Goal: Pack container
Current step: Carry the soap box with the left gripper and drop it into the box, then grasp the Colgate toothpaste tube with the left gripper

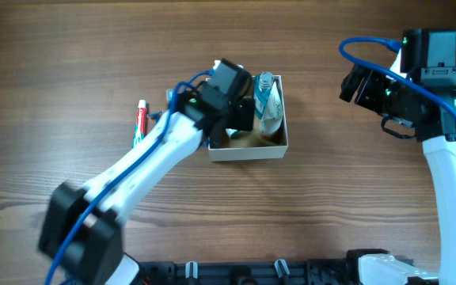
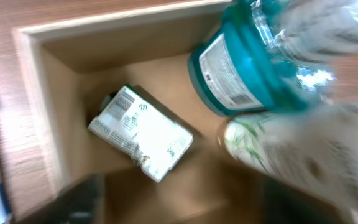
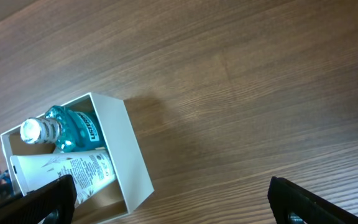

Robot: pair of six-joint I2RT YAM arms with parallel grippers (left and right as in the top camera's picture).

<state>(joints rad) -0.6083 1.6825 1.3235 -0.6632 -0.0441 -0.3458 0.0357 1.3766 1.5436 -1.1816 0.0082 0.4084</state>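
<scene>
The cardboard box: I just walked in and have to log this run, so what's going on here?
The left gripper hangs over the container, which holds a teal bottle, a white tube and a small white packet. Whether that gripper is open is unclear. A red-and-white item lies on the table left of the container, not yet packed. The right gripper is open and empty, off to the right.
</scene>
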